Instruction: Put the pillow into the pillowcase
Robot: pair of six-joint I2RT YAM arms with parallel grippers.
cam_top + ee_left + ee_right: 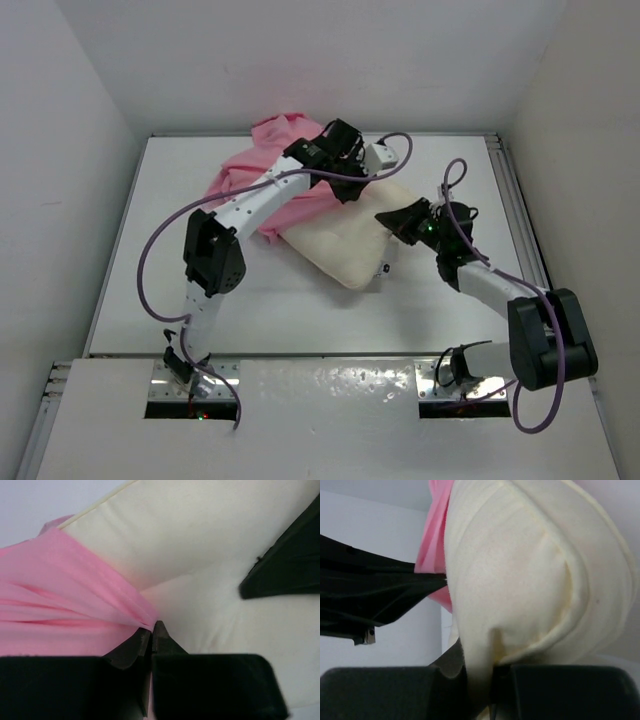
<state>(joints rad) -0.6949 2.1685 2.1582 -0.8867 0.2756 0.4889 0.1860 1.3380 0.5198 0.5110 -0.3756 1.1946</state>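
Observation:
The cream pillow lies mid-table, its far end under the pink pillowcase, which is bunched at the back. My left gripper is shut on the pillowcase edge where pink fabric meets the pillow. My right gripper is shut on a pinch of the pillow's right side; in the right wrist view the pillow bulges up from between the jaws, with pink fabric and the left gripper's dark body behind it.
The white table is walled in on the left, back and right. A raised rail runs along the table's right edge. Purple cables loop off both arms.

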